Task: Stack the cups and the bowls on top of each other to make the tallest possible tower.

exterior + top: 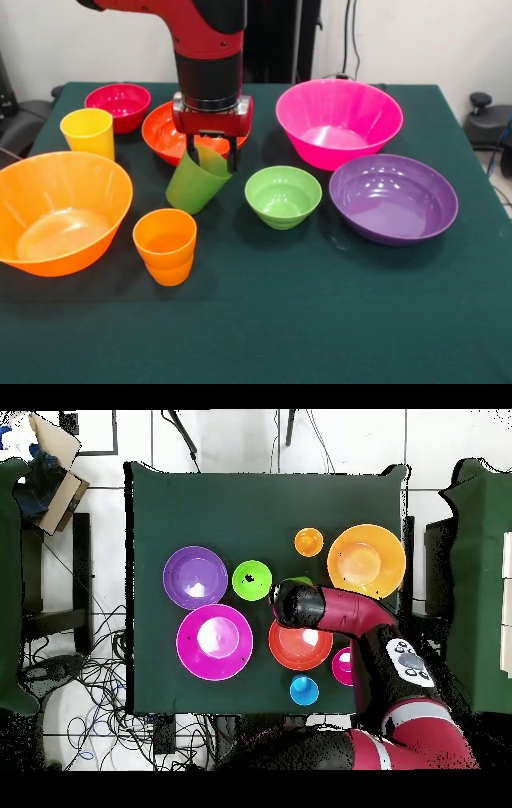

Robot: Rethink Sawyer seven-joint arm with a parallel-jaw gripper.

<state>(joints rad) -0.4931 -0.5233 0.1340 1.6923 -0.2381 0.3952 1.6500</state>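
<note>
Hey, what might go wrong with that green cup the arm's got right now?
The hand pinches the green cup only by its rim, and the cup hangs tilted, so it may slip or twist free. Tilted like that, it might also seat crookedly when placed. It hangs close to the orange cup and could knock it.

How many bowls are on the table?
6: large orange bowl, crimson bowl, red-orange bowl behind the gripper, pink bowl, light green bowl, purple bowl. None look hidden.
</note>
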